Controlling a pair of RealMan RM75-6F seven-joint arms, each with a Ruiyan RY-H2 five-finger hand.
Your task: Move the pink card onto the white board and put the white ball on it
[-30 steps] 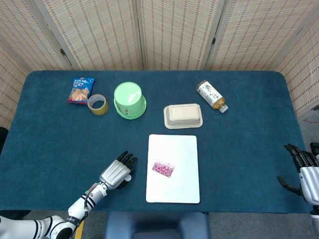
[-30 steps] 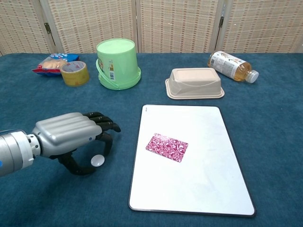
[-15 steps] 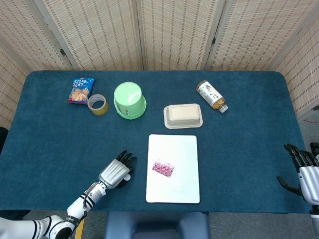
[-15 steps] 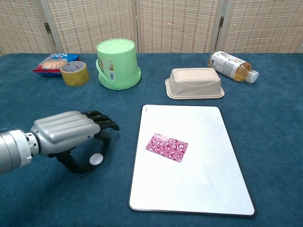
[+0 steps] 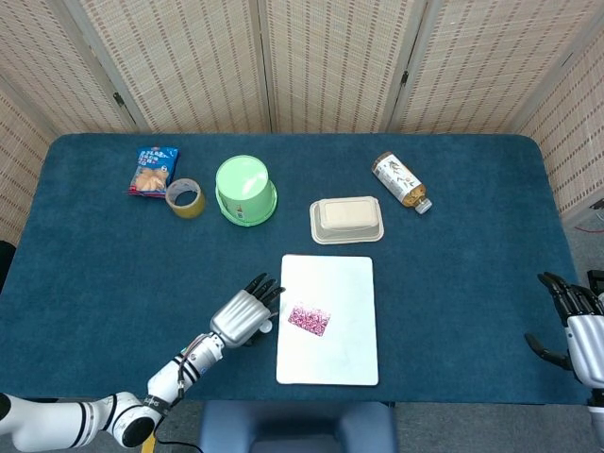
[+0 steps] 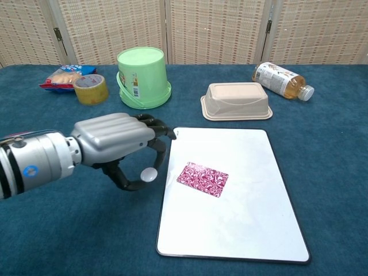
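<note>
While left hand (image 6: 118,141) pinches white ball (image 6: 149,173) between thumb and finger, ball sits just beside left edge of white board (image 6: 241,224). Pink card (image 6: 202,179) lies flat on board, near ball. Right hand (image 5: 576,326) at table's right edge, fingers apart, holding nothing.

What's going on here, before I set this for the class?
The robot's left hand pinches the white ball between thumb and finger, just left of the white board. The pink card already lies on the board, so the ball has yet to be placed on it. The right hand sits at the table's far right edge, holding nothing.
</note>
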